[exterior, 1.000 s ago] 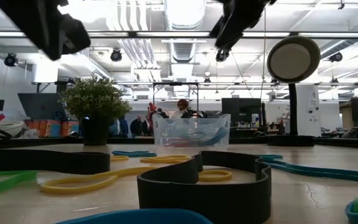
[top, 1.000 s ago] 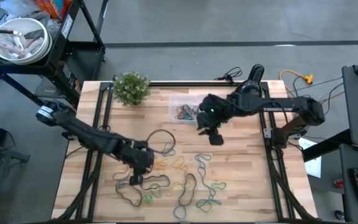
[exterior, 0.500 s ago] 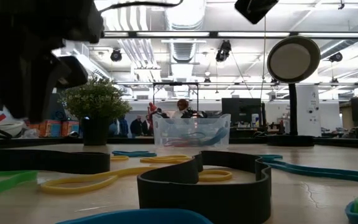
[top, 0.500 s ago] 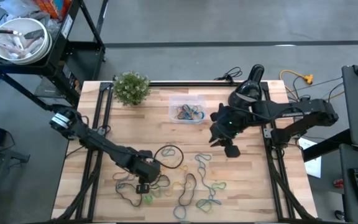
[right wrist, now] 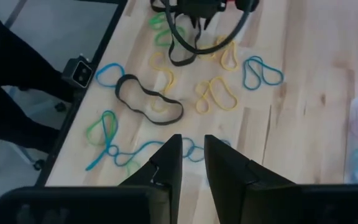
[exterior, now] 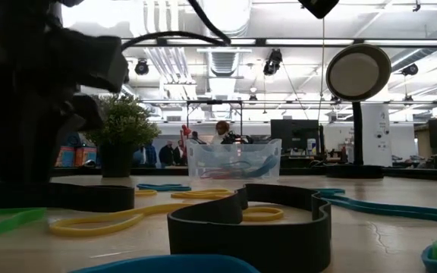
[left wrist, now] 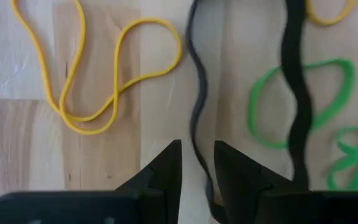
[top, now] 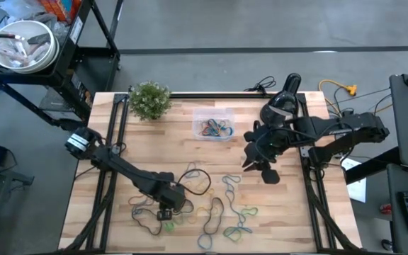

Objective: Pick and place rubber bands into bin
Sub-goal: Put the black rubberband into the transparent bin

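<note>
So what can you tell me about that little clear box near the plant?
The bin is a small see-through plastic tub, rectangular with rounded corners and open on top. It sits upright on the wooden table near its far edge, beside the potted plant but apart from it. Several coloured rubber bands already lie tangled inside. Neither end effector touches it.

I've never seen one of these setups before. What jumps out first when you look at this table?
The scatter of colourful rubber bands across the near half of the wooden table, with the left gripper right down among them. Behind sits a clear bin already holding a few bands, beside a small plant. The right gripper hangs above the table, near the bin.
</note>
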Robot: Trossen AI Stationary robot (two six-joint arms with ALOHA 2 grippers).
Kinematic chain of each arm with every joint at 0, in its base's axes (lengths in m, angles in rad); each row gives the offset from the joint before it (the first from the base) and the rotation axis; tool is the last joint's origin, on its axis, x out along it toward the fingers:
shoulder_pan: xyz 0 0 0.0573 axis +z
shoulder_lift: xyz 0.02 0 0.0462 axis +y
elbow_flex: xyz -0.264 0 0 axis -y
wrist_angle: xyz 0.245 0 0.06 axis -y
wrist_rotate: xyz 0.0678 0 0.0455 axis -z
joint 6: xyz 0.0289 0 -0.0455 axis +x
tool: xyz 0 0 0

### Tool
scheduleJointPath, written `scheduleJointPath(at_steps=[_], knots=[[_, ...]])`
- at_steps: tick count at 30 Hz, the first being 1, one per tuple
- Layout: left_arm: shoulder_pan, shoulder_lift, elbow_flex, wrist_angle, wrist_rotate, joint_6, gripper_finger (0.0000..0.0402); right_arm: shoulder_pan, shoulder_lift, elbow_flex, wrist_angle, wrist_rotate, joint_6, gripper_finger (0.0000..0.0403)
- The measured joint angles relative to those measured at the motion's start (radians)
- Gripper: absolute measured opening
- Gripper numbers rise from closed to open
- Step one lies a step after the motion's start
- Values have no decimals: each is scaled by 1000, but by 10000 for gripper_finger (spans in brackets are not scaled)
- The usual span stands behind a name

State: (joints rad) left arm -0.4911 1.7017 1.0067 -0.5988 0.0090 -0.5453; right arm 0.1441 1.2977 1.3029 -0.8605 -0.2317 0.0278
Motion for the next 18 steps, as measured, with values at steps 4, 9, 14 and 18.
scheduleJointPath(at_steps=[4,9,14,18], knots=[[0,15,0,-8,-10,-6,70,10,1,0,0,35,18,63],[0,11,-1,-30,-50,-33,10,18,0,0,0,51,46,63],[0,-17,10,-52,-81,-51,1,22,0,0,0,51,69,63],[-1,-91,53,-89,-174,-51,0,29,0,0,-1,52,74,63]])
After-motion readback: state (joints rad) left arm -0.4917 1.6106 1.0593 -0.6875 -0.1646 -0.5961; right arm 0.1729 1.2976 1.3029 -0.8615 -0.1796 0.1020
